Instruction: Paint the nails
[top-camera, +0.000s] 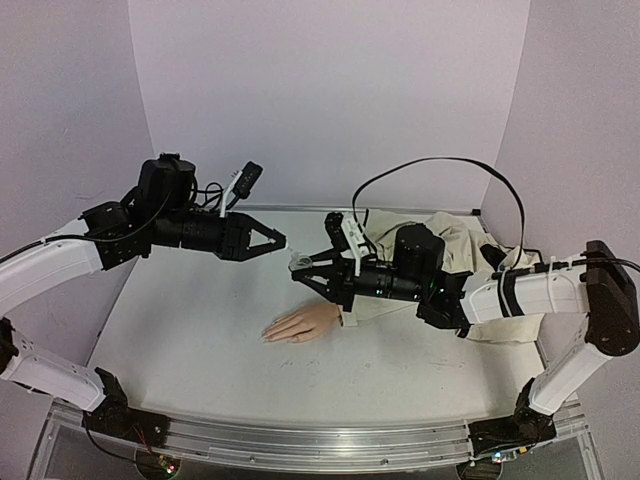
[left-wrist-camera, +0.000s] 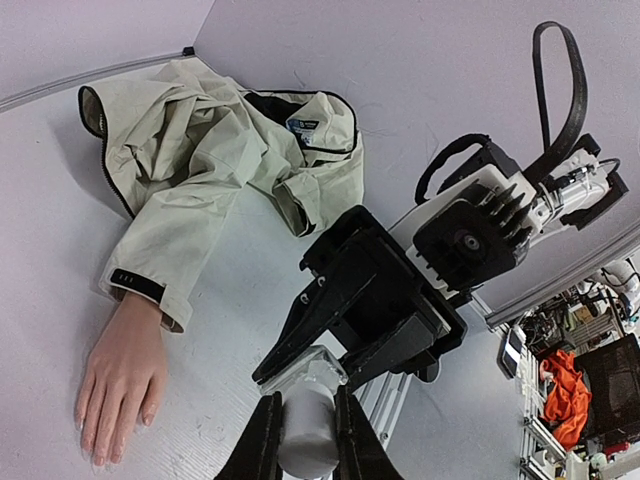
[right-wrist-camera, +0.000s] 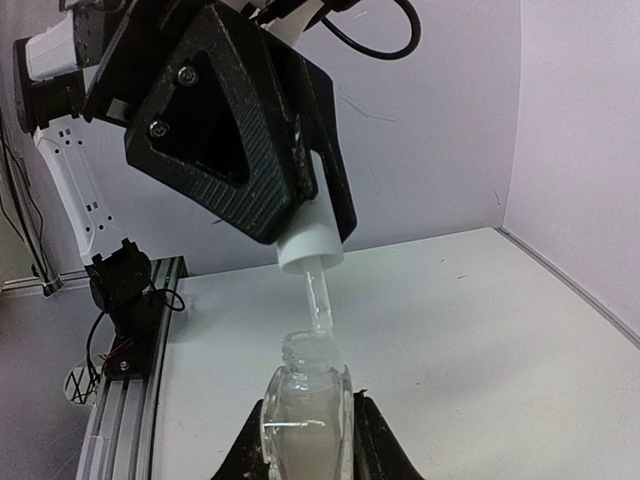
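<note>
Midair, left arm poises cap above bottle.

You have a pale skin-coloured mannequin hand, a plain beige jacket with black lining and zip edging, a clear bottle, a white cap, a white table and lilac walls.

Nails visible, bottle base cut off

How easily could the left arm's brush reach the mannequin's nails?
Probably yes: the nails lie bare on the table below the left fingers, which hold the brush at the bottle's mouth; nothing stands between.
</note>
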